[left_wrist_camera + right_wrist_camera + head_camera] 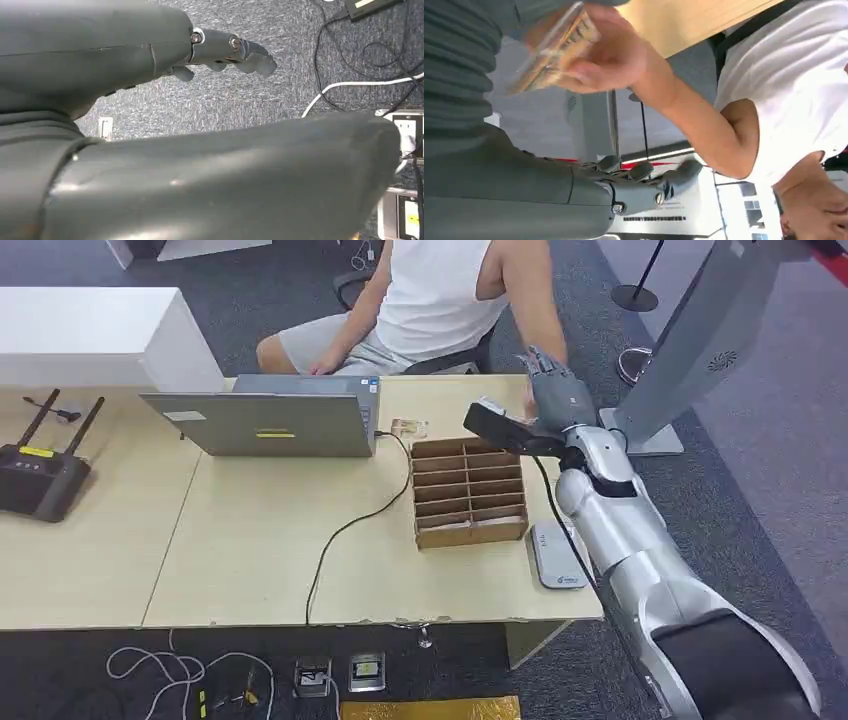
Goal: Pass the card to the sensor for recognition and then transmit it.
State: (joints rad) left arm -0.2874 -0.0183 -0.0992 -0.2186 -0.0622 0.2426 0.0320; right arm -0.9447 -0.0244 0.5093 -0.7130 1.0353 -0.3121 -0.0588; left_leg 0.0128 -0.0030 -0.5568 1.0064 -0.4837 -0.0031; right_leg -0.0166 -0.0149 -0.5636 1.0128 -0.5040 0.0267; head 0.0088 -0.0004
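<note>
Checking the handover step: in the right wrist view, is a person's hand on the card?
Yes, the person's hand is closed around the blurred transparent card, right beside the robot's right hand.

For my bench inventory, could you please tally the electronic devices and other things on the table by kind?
Laptop: 1
Router with antennas: 1
Card reader: 1
Wooden divider box: 1
Small printed card: 1
White box: 1
Total: 6
</note>
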